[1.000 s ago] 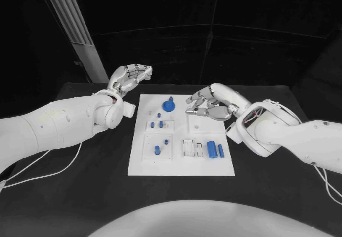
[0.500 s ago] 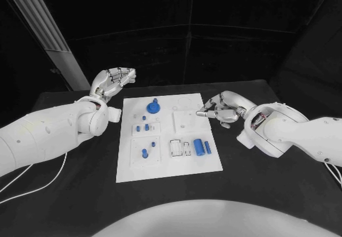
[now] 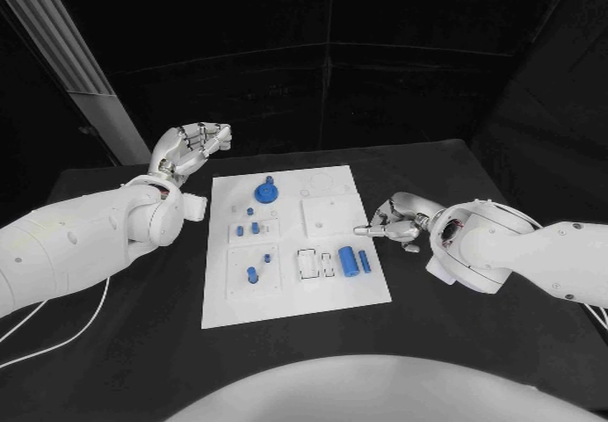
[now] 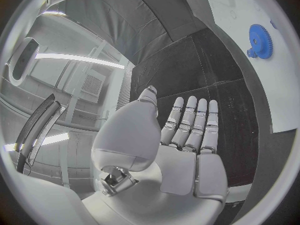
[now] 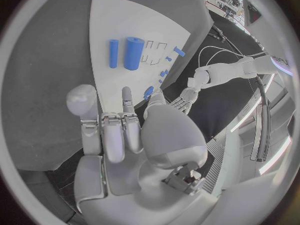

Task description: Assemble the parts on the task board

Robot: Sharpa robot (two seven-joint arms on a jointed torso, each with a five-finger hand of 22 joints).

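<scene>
White rectangular task board (image 3: 285,290) lies flat between the hands; its fat blue cylinder part (image 3: 347,260) and thin blue pin (image 3: 364,260) sit just inboard of the right hand's (image 3: 395,229) fingertips, long axes running toward and away from the robot. Right hand empty, fingers partly curled with one extended toward the board edge, clearly the nearer one. Left hand (image 3: 188,149) raised well off past the far corner, fingers straight and together, holding nothing.

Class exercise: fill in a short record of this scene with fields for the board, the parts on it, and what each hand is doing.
board: white task board lying on the black table
parts: blue gear at the far end; two blue cylinders side by side near the right edge
left hand: raised beyond the board's far left corner, holds nothing
right hand: at the board's right edge, holds nothing
</scene>
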